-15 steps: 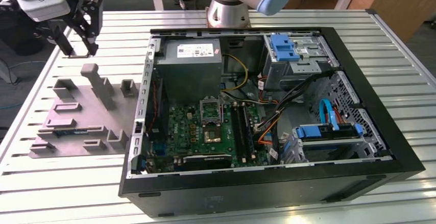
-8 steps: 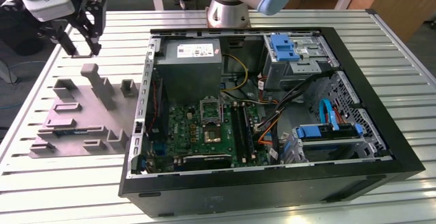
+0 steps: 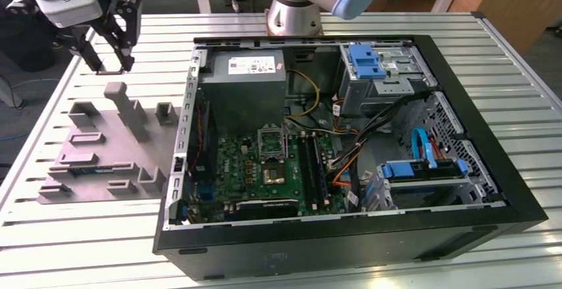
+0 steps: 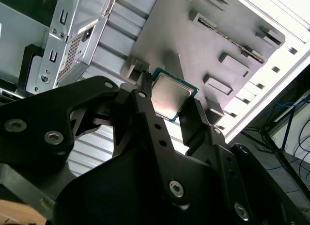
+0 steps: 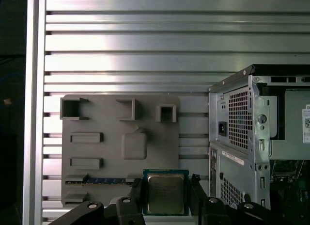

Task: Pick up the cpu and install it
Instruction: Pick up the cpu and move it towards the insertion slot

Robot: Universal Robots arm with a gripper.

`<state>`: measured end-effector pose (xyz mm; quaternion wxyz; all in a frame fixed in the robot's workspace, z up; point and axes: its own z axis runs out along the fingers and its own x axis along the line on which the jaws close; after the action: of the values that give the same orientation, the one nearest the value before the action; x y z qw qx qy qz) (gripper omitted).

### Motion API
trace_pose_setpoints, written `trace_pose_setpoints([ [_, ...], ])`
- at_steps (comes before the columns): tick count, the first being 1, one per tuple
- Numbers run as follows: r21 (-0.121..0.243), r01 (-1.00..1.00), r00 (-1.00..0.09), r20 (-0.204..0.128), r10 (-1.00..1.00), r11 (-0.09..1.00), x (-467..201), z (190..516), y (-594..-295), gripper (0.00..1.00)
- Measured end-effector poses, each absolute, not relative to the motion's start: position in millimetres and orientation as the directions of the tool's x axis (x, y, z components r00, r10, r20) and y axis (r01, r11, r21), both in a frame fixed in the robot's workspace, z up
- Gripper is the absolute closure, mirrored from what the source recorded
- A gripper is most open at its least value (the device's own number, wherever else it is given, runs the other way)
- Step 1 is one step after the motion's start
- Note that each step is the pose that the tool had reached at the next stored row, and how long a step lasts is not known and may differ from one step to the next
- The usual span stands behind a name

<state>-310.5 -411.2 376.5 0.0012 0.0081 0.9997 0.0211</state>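
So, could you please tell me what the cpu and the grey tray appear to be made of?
The cpu: silvery metal lid catching light, on a green board edge. The grey tray: matte, uniform grey, probably moulded plastic.

The pincer hangs above the far end of the grey tray, pointing straight down. Its two black fingers are closed against opposite edges of the cpu. The arm's base stands well apart from the tray, toward the exterior view's right.
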Motion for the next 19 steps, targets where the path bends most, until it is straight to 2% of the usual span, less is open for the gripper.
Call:
trace_pose_setpoints([
  [19,0.042,0.016,-1.000,-0.002,0.016,0.999,-301.6,376.6,-411.3,0.53],
])
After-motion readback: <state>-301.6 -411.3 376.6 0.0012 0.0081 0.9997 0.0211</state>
